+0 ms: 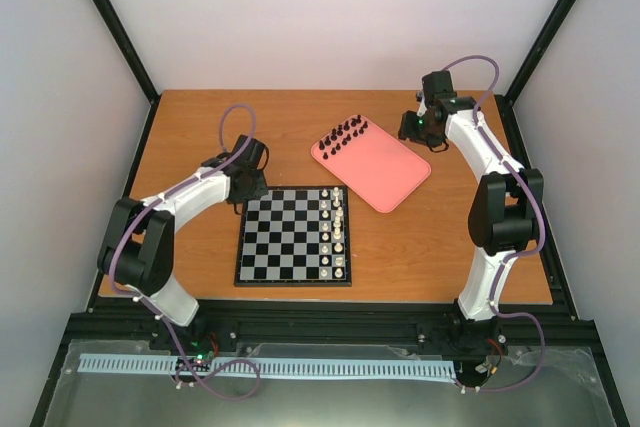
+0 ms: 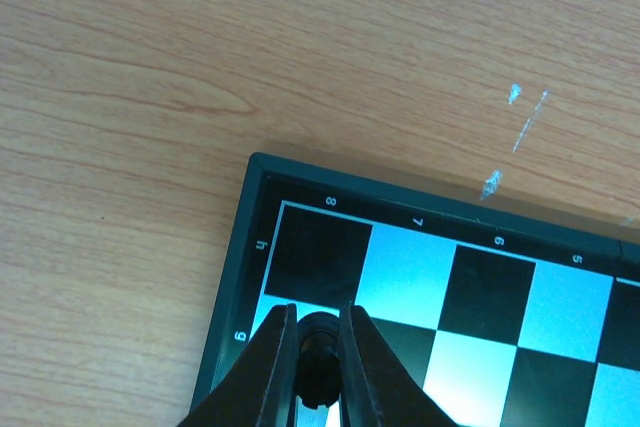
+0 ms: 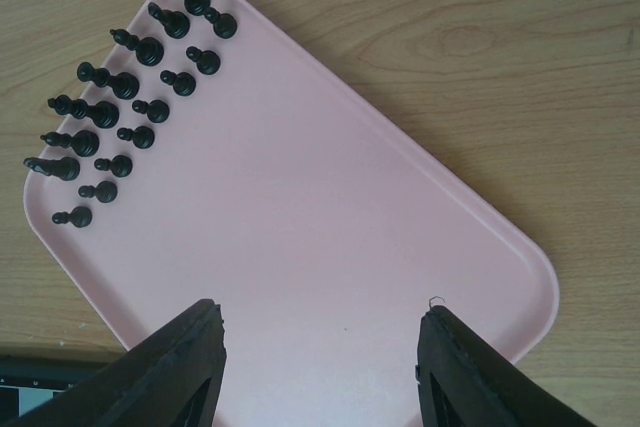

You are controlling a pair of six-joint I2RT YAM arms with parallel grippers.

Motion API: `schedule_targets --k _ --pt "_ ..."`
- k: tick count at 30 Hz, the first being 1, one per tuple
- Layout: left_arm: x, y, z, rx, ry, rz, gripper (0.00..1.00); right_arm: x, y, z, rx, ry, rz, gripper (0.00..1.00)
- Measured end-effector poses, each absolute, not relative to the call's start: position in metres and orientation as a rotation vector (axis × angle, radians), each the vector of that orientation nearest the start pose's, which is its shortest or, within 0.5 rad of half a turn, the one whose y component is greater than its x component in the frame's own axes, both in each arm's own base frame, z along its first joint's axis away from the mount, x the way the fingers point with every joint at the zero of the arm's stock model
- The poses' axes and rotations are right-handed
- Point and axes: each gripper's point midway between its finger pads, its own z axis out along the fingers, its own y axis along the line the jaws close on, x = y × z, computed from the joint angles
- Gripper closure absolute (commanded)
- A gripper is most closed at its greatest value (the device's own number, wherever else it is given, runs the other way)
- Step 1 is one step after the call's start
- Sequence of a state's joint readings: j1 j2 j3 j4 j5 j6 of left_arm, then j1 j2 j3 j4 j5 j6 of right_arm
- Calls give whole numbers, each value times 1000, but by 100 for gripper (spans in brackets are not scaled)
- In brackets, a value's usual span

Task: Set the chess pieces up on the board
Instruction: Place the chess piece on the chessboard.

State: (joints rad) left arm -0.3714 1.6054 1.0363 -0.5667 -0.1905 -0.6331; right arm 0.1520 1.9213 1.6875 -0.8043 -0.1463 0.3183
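Note:
The board (image 1: 285, 237) lies in the middle of the table with cream pieces along its right side. My left gripper (image 2: 319, 322) is shut on a black chess piece (image 2: 320, 362) and holds it over the board's corner squares (image 2: 310, 247), near the 8 and g marks. It is at the board's far left corner in the top view (image 1: 245, 185). Several black chess pieces (image 3: 125, 107) stand in two rows at the far-left end of the pink tray (image 3: 330, 197). My right gripper (image 3: 320, 332) is open and empty above the tray's bare part, also seen from above (image 1: 418, 127).
The pink tray (image 1: 385, 172) lies behind and right of the board, with the black pieces (image 1: 345, 135) at its far corner. White scratch marks (image 2: 515, 137) show on the wood beyond the board's edge. Black frame posts stand at the table's corners.

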Motion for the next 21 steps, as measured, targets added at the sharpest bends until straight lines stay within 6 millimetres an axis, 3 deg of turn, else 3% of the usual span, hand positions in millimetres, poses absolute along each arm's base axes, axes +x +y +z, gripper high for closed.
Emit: schedule_targets --k 8,21 --pt "364 -104 62 -416 2660 -55 99 478 99 150 163 2636 354 38" --pt "371 -105 58 -421 2662 -48 99 478 99 147 160 2643 352 38"
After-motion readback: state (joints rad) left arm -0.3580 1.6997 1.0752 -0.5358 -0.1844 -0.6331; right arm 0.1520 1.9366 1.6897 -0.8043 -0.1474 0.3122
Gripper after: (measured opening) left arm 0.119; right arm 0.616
